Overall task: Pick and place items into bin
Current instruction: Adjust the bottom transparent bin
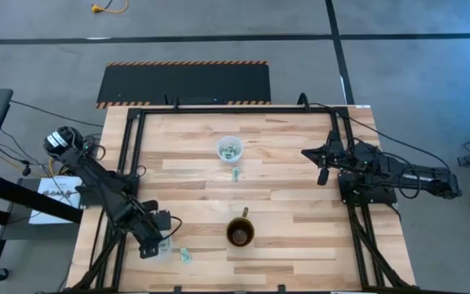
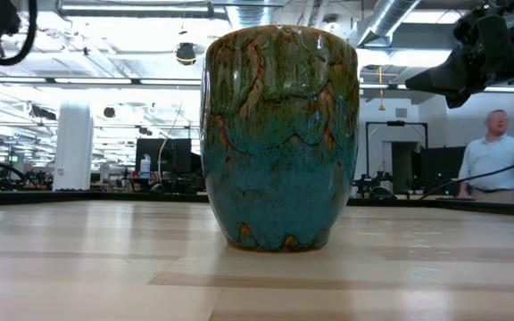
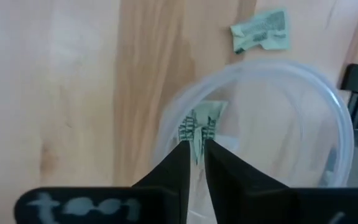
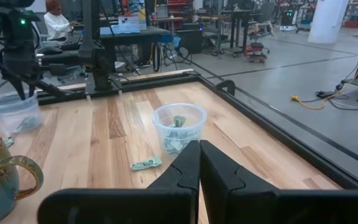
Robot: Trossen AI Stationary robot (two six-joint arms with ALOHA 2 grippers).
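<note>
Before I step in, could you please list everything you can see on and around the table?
Clear cups: two; one mid-table holding green-white pieces, one by the left arm.
Wrapper pieces: pale green-white; one loose beside the middle cup, one loose beside the left cup, one inside it.
Mug: one, teal-and-brown glaze, table's middle.
Table: one, pale wood.
People: two, pale shirts, background.
Left tool: closing above the piece inside the left cup.
Right tool: shut, table's right side.

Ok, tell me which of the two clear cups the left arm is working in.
The clear cup at the table's near-left corner, under the left gripper, whose fingers are closing above an item inside it. The other cup stands far off mid-table, with nothing reaching into it.
</note>
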